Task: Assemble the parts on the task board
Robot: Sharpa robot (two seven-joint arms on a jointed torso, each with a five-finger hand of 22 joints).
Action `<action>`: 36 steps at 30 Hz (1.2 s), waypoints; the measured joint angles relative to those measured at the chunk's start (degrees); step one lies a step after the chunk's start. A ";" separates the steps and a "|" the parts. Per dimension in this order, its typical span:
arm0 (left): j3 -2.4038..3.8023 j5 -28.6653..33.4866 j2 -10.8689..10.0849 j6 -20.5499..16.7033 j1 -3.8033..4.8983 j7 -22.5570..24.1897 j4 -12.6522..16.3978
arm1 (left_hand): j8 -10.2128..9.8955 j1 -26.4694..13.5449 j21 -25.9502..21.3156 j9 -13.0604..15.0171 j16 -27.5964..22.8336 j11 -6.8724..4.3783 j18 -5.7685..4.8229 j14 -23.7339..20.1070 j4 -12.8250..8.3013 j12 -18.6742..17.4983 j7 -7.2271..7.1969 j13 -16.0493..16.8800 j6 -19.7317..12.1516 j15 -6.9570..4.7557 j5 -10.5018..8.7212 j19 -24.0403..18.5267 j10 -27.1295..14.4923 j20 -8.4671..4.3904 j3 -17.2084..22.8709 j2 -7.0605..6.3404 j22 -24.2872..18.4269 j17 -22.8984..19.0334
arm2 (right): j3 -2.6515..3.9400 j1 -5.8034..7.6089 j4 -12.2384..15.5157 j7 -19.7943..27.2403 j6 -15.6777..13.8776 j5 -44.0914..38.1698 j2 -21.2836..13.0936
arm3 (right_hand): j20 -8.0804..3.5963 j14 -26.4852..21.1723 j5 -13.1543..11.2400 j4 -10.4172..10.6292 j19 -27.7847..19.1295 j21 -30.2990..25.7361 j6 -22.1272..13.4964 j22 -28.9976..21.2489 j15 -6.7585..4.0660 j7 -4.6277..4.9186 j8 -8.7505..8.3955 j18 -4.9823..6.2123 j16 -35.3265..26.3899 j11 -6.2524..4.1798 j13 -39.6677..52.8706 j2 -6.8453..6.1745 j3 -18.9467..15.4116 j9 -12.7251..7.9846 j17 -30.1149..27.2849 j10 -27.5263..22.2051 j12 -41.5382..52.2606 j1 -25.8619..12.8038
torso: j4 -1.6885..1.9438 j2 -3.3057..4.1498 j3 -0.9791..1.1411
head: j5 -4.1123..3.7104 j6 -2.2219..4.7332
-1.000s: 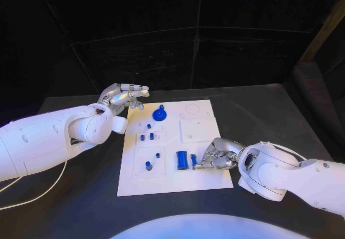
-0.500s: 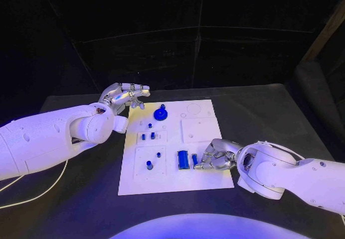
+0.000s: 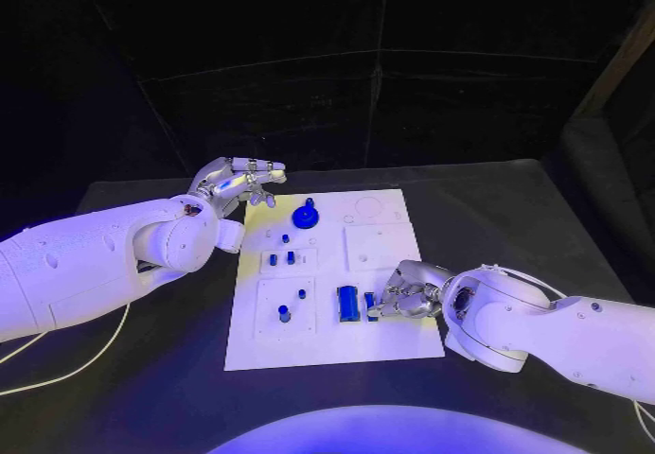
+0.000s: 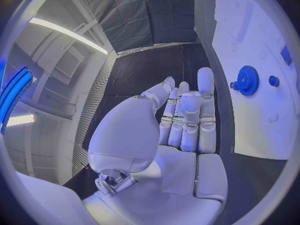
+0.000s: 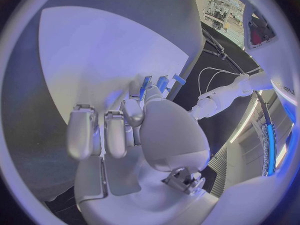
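Right hand: lower right of centre, fingers curled at the narrow blue bar; whether they pinch it, I cannot tell.
Left hand: upper left, fingers together, holding nothing.
Task board: centre.
Blue block: just left of the bar.
Relation: bar's long axis runs up-down; right hand nearer.

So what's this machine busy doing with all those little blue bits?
It is fitting small blue parts onto the white task board. The right robot hand is down at the board's near right side, its fingers at the narrow blue piece beside the blue block. The left robot hand hovers off the board's far left corner, holding nothing, near the blue gear.
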 measured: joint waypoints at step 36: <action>-0.03 6.45 5.01 0.64 -0.43 3.23 -10.52 | -1.42 -1.86 -21.29 -0.29 -33.55 3.51 -1.32 -24.18 3.17 -2.58 0.60 -2.22 -3.93 6.28 0.23 -22.65 -6.20 5.37 -3.54 -1.27 -12.47 -22.68 | 0.05 8.32 -30.61 43.00 -7.12 52.49 7.84 | 10.12 -21.51 -2.08 -6.02 -25.50 -64.92 -10.49 -62.84 10.06 7.16 -10.45 5.38 -73.53 8.82 -55.23 3.39 -2.71 -8.79 -55.85 -20.63 -53.74 11.54 | -0.62 -4.52 -1.59 | -0.71 7.95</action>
